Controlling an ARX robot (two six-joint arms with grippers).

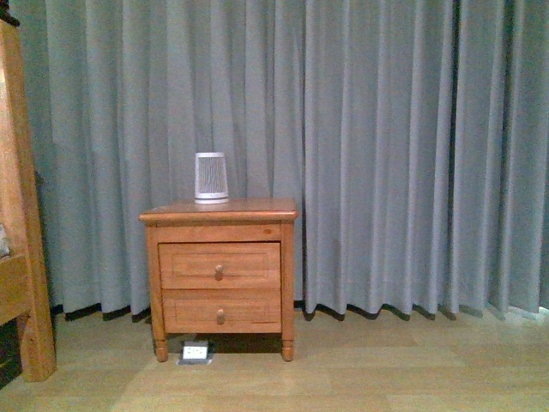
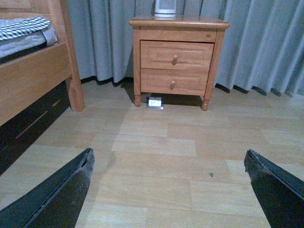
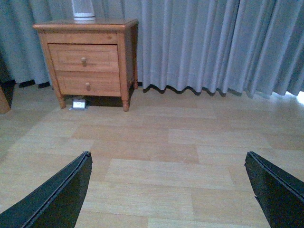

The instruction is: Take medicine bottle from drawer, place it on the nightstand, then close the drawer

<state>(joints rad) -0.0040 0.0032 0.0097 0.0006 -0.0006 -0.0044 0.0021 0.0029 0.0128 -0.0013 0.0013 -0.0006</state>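
Note:
The honey-wood nightstand stands against the grey curtain, left of centre in the front view. Its upper drawer is shut, with a small round knob; the lower drawer sits shut below it. The nightstand also shows in the left wrist view and the right wrist view, with the upper drawer shut in both. The medicine bottle is hidden. My left gripper and right gripper are open and empty above the floor, far from the nightstand. Neither arm shows in the front view.
A white ribbed tapered device stands on the nightstand top. A small white box lies on the floor under the nightstand. A wooden bed frame with bedding stands to the left. Pale wood floor lies between me and the nightstand.

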